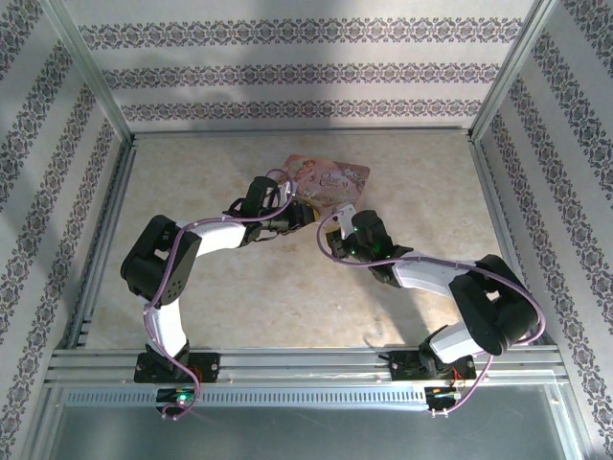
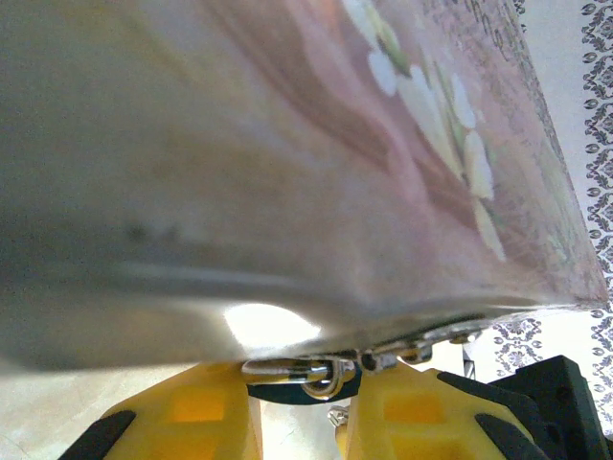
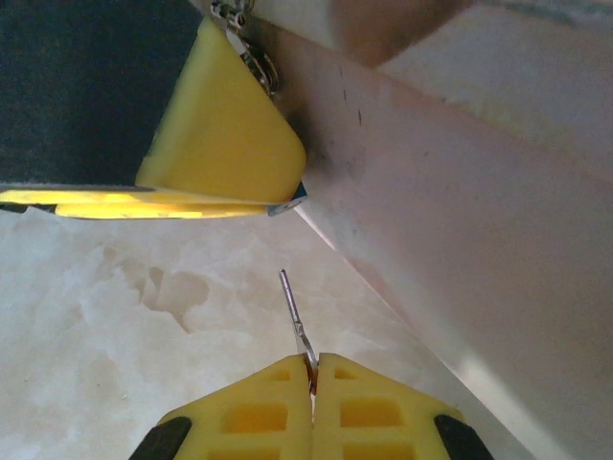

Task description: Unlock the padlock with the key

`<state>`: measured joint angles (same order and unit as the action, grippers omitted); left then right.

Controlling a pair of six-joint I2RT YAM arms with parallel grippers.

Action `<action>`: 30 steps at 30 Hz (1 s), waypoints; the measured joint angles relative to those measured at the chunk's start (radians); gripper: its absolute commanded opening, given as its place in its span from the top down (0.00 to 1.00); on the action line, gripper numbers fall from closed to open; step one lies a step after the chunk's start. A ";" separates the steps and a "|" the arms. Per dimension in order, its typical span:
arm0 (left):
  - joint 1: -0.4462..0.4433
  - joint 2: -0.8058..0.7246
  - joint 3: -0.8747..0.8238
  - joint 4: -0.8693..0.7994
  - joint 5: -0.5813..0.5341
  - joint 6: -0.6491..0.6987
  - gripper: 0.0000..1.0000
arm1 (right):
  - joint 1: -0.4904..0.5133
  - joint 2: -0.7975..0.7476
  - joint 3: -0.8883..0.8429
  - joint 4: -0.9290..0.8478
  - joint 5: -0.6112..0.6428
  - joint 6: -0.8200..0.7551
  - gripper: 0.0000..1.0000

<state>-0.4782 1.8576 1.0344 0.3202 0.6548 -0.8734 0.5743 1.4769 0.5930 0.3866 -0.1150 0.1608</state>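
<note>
Noted nearest in right wrist view: right gripper [image 3: 312, 362] clenched, yellow pads pressed flat together on the key [image 3: 293, 309], thin silvery blade poking up past the tips and leaning slightly left. Logged pale marbled table [image 3: 105, 316] beneath the blade. Spotted just beyond it one yellow finger of the left arm at upper left, with a sliver of blue at its tip and small metal links along its upper edge; key tip near that finger but clearly apart from it. Seen in left wrist view: left gripper [image 2: 303, 391] grasping the padlock [image 2: 311, 368], tiny silvery shackle and a dark blue curve wedged between the two yellow fingers, touching the lower edge of the pink tin box [image 2: 316, 144]. Cannot tell where the keyhole sits. From overhead, found left arm base [image 1: 177, 366] and right arm base [image 1: 433, 364] on the near rail, both arms bent inward, wrists meeting at the near side of the tin box, mid-table. Farthest back, marked patterned wallpaper wall [image 1: 306, 67].
</note>
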 measured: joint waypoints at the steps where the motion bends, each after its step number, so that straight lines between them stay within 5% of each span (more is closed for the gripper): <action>1: 0.000 0.000 0.000 0.000 0.000 0.000 0.89 | 0.000 0.003 0.002 0.005 0.000 0.000 1.00; 30: 0.000 0.000 0.000 0.000 0.000 -0.011 0.89 | 0.000 0.088 0.047 0.071 0.006 0.019 1.00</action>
<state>-0.4782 1.8576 1.0348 0.3202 0.6552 -0.8841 0.5743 1.5646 0.6399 0.4580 -0.1089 0.1799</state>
